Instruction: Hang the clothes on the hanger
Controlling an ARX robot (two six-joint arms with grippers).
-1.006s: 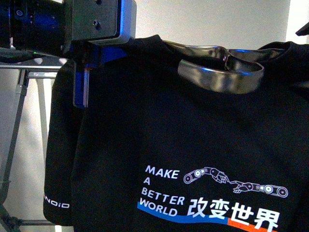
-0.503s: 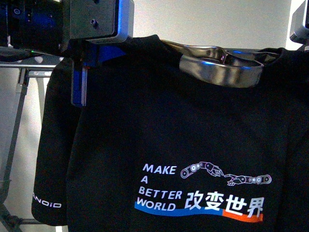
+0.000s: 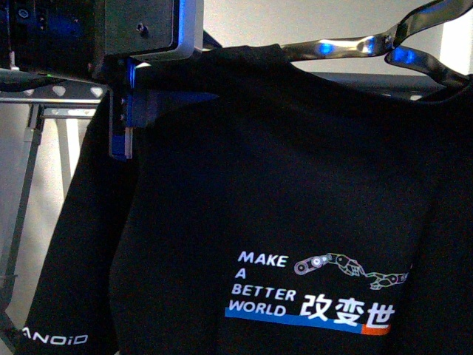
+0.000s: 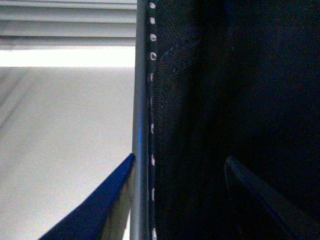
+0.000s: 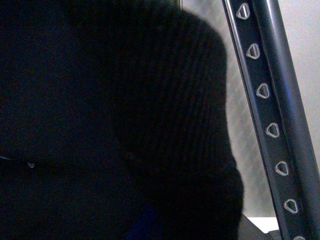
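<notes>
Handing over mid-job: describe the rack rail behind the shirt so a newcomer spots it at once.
Start from the black printed T-shirt filling the front view. At its upper left, a grey rail runs level behind the shoulder, above a slanted leg. Its row of small rounded-triangular holes sets it apart from the shiny, curved metal bar at the collar.

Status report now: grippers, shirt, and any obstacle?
Left gripper at shirt shoulder, grip unclear; right gripper not seen. Shirt hanging in front of rack rail. Shiny metal piece sticks out at collar.
</notes>
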